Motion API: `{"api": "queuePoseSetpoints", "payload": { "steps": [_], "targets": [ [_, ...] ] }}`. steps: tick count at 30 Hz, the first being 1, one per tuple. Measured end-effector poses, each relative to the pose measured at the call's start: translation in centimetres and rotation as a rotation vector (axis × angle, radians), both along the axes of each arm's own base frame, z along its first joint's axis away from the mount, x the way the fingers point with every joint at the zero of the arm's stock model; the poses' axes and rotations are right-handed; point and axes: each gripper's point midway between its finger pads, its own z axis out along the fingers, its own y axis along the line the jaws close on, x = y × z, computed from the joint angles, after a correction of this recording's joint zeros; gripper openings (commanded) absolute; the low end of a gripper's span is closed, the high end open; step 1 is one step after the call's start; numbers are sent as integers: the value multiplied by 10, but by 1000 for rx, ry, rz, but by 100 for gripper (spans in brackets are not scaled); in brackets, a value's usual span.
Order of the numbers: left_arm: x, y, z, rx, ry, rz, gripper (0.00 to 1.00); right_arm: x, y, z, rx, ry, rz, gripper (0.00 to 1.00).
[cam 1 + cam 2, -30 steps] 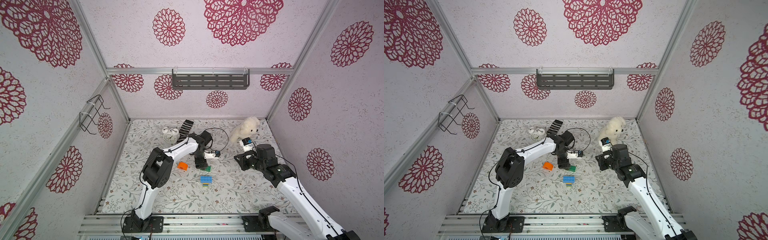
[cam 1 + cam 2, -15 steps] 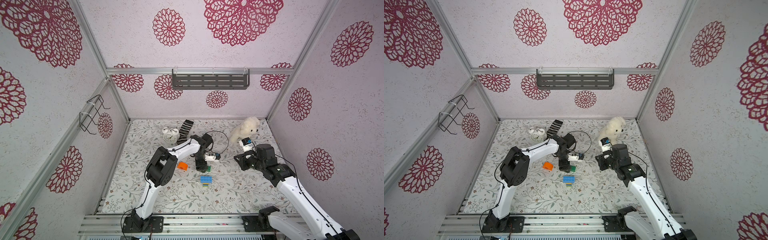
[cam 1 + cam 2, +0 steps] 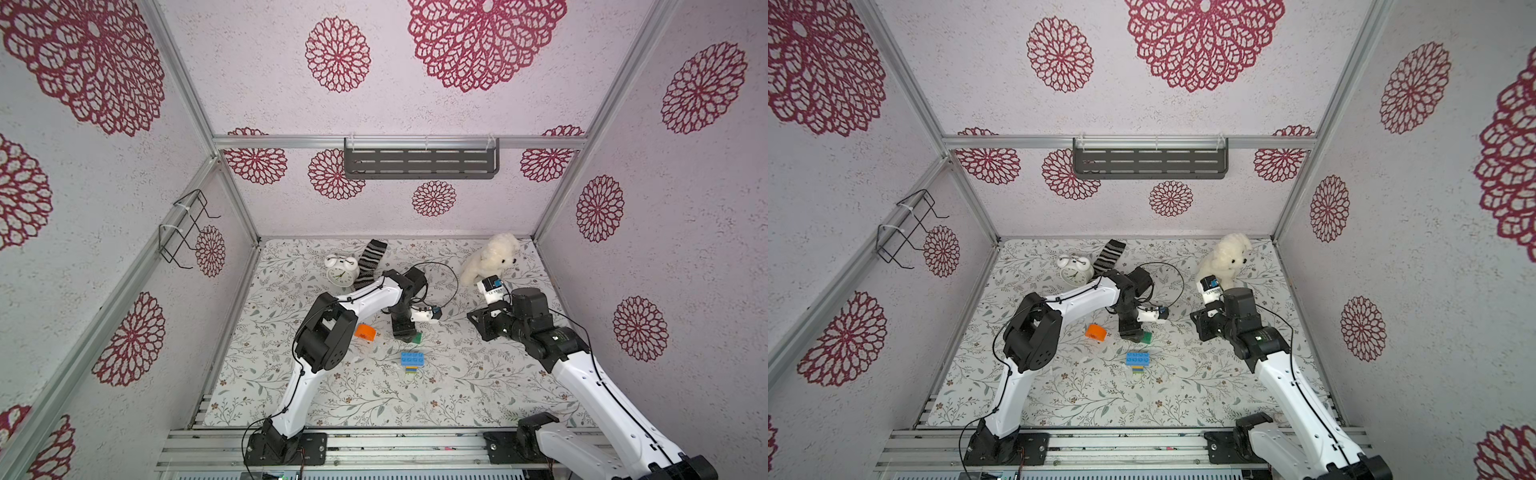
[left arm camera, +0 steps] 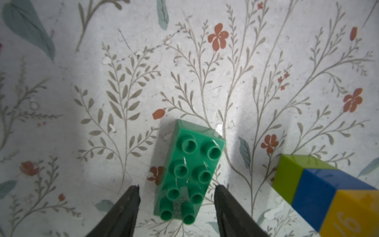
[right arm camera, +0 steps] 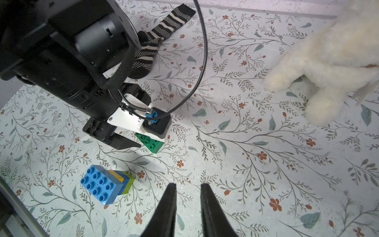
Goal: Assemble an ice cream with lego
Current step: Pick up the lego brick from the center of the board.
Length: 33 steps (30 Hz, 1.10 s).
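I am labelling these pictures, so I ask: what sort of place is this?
Probably a robot test booth: papered walls on metal bars, two robot arms bolted to a rail, and loose props: a clock, a sock, toy bricks.

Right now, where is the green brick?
In both top views the green brick lies on the mat under the left gripper, between its open jaws, right of the orange brick.

Pale walls (image 3: 390,104), crimson rosettes (image 3: 338,54); floral floor (image 3: 478,382); grey shelf (image 3: 419,162).
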Motion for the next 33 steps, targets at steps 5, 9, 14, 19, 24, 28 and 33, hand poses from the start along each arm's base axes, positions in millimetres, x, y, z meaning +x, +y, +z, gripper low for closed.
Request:
{"api": "queuePoseSetpoints", "payload": {
  "steps": [5,9,14,19,24,28,33],
  "targets": [
    [0,-1,0,1,-1,-1,56,0,-1,0,-1,0,-1,25],
    [-2,-2,0,2,-2,-2,60,0,-1,0,-1,0,-2,25],
    [-2,-7,-3,3,-9,-7,60,0,-1,0,-1,0,-1,25],
    [1,-8,-8,14,-18,0,48,0,-1,0,-1,-1,-1,25],
    [4,-6,-9,30,-32,7,34,0,-1,0,-1,0,-1,25],
    [6,-6,-8,33,-37,12,35,0,-1,0,-1,0,-1,25],
    [7,-4,-8,42,-47,13,47,0,0,-2,0,3,1,25]
  ]
}}
